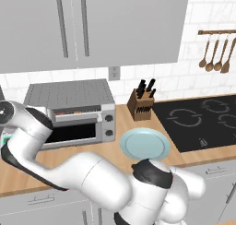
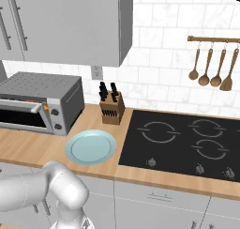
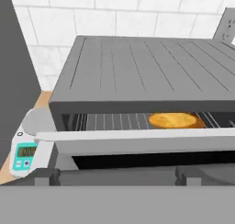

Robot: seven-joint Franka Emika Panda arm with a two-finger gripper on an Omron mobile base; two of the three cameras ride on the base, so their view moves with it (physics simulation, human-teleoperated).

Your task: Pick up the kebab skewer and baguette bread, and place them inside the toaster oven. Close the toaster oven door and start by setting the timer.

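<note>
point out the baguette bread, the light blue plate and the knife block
baguette bread [image 3: 176, 120]: hand view, middle of the golden loaf on the upper rack.
light blue plate [image 2: 91, 147]: right base view, bare centre of the plate.
knife block [image 1: 140, 107]: left base view, wooden front face.

Even, diffuse rendered light is filling the kitchen, and no single source is showing. Soft shadows are lying under the wall cabinets [image 1: 92, 26] and inside the toaster oven [image 3: 137, 85]. No glare is appearing on the cooktop [image 2: 183, 139]. Edges are looking slightly soft and pixelated throughout.
</note>
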